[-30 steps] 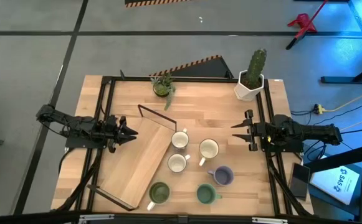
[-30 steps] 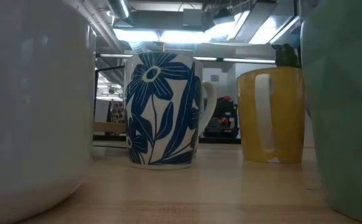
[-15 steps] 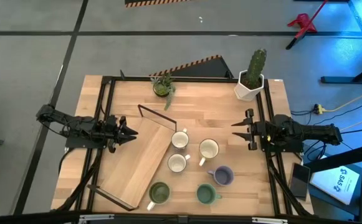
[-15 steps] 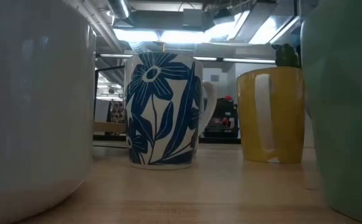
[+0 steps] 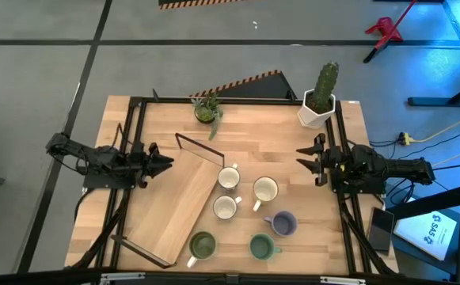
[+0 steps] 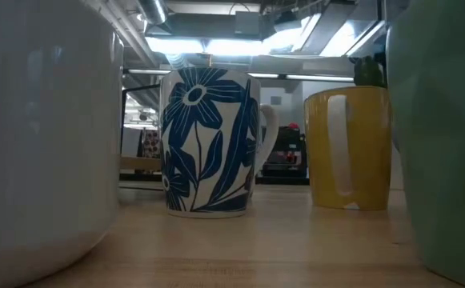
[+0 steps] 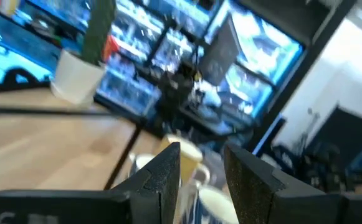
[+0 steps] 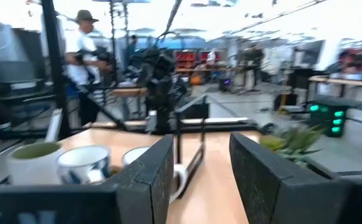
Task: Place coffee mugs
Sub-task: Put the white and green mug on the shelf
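Six small round handled coffee mugs stand in a loose cluster on the pale wooden desk [image 5: 277,134], between the two sets of jaws and nearer the front edge than either. The left jaws [image 5: 167,163] hover empty at the left side, parted by a narrow gap and pointing toward the cluster, high above the upper left part of the flat light-wood tray with black wire handles [image 5: 170,207]. The right jaws [image 5: 301,164] hover at the right side, spread open, holding nothing, facing the left ones across the desk. Closest to the left jaws is a white mug [image 5: 229,177]; closest to the right jaws is another white mug [image 5: 265,189]; a third white mug [image 5: 226,207] sits just below the first, beside the tray's edge. Farther toward the front lie a lavender-purple mug [image 5: 283,224], a green mug [image 5: 262,247] and another green mug [image 5: 202,245]. Behind the right jaws stands a green cactus in a white hexagonal pot [image 5: 320,99]; a small green potted plant [image 5: 207,109] sits at the back.
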Controlling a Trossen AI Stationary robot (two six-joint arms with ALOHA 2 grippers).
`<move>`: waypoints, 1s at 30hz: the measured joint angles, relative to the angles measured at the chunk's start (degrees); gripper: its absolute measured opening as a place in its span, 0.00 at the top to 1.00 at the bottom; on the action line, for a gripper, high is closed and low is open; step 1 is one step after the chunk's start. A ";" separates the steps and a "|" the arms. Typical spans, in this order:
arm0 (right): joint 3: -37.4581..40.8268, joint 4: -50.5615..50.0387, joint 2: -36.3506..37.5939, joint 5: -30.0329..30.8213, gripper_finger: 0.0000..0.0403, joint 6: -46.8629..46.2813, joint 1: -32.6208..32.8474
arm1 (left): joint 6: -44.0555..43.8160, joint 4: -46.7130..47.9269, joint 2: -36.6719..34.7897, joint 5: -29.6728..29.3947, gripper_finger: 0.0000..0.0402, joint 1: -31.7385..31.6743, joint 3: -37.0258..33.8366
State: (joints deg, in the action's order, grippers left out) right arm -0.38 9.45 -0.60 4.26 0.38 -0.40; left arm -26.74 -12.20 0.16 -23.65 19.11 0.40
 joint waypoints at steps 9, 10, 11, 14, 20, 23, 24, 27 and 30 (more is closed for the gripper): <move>0.00 1.26 -0.02 2.70 0.65 -8.80 0.00 | -1.04 -9.00 0.00 -2.86 0.71 -0.02 0.00; 0.00 1.70 0.00 2.68 0.65 -10.54 0.02 | -1.01 -10.43 0.00 -2.93 0.71 -0.02 0.00; 0.00 1.98 0.00 2.68 0.65 -12.13 0.00 | -1.08 -12.16 0.00 -3.20 0.71 -0.02 0.00; -0.02 3.46 -0.02 2.67 0.65 -14.11 0.00 | -3.93 -19.15 0.00 -4.54 0.71 -0.02 0.00; -0.01 5.86 0.00 2.67 0.65 -14.11 0.01 | -8.70 -21.49 2.68 -5.40 0.71 -0.02 6.38; 0.00 5.84 0.00 2.66 0.65 -14.09 0.00 | -7.96 -17.88 9.10 -5.25 0.71 -0.02 13.36; 0.00 5.86 0.00 2.66 0.65 -14.09 0.00 | -7.49 -16.56 11.76 -4.83 0.71 -0.02 16.04; -0.02 5.54 -0.02 2.32 0.65 -13.58 0.00 | -7.64 -9.99 20.39 -2.34 0.71 -0.02 25.55; -0.01 5.16 -0.01 2.22 0.65 -12.16 0.00 | -7.77 1.31 29.52 1.62 0.71 0.00 35.21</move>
State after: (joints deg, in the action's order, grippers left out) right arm -0.39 14.62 -0.61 6.48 -11.78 -0.40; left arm -34.51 -10.89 29.68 -22.03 19.11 35.62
